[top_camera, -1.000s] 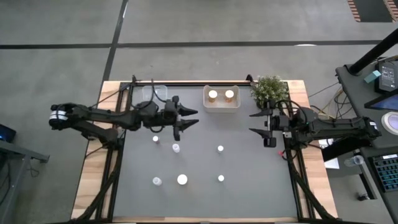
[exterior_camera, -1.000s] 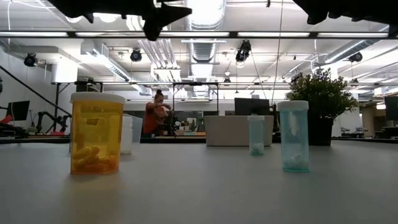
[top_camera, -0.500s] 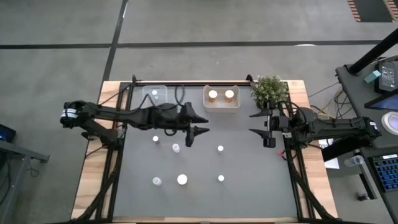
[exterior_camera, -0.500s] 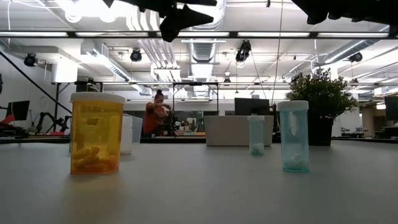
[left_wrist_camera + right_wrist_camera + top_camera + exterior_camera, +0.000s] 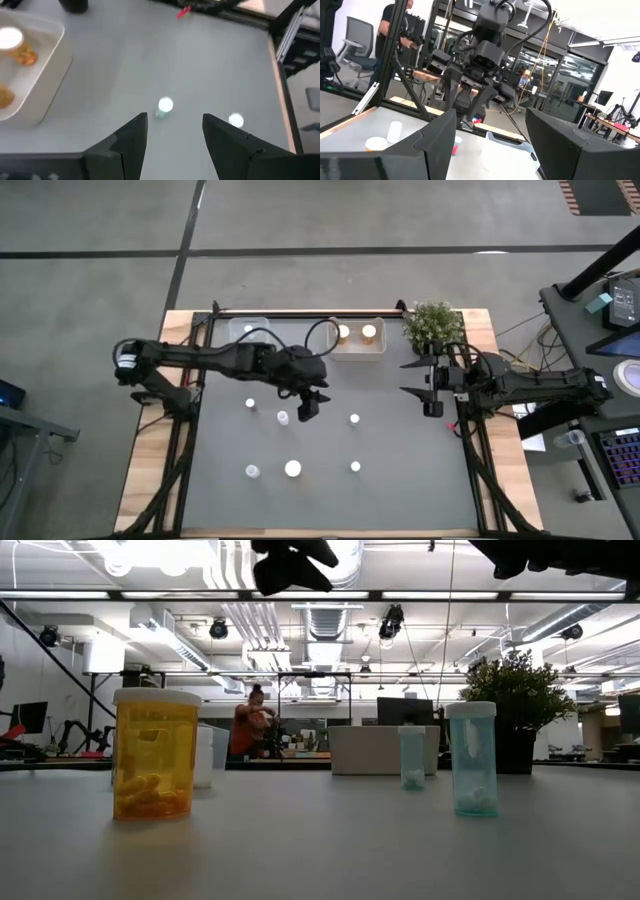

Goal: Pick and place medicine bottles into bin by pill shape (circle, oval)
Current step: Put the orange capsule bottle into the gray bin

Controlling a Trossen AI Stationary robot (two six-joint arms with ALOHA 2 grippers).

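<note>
Left gripper: the dark two-finger left gripper (image 5: 309,402) hangs above the grey table mat (image 5: 400,460), reached out toward its middle. The left wrist view shows its fingers (image 5: 131,137) spread apart with nothing between them.

Nearest bottle: a small white-capped pale medicine bottle (image 5: 164,106) stands on the mat in line with the gap between those fingers, farther out; nothing touches it. A second small white-capped bottle (image 5: 236,120) stands beside it, past one finger.

Right gripper: the dark two-finger right gripper (image 5: 419,376) waits at the mat's right edge, just below the green potted plant (image 5: 433,323). Its fingers (image 5: 435,137) stand wide apart and hold nothing.

Loose bottles: from above, six white caps dot the mat. Two sit left of the left gripper (image 5: 250,404) (image 5: 283,418), one to its right (image 5: 354,419), and three lie along the near row (image 5: 253,471) (image 5: 293,468) (image 5: 355,466).

Low view: the big orange-bodied bottle with white cap (image 5: 155,753) stands at the left with pills showing in its base. A pale blue-clear bottle (image 5: 471,758) and a smaller one farther back (image 5: 412,757) stand at the right.

Right bin: the off-white rectangular plastic bin (image 5: 356,351) at the far edge holds two orange white-capped bottles (image 5: 343,332) (image 5: 369,332).

Left bin: a clear bin (image 5: 250,328) beside it holds one white cap.

Room: a person in an orange top (image 5: 248,727) is far behind the table.
</note>
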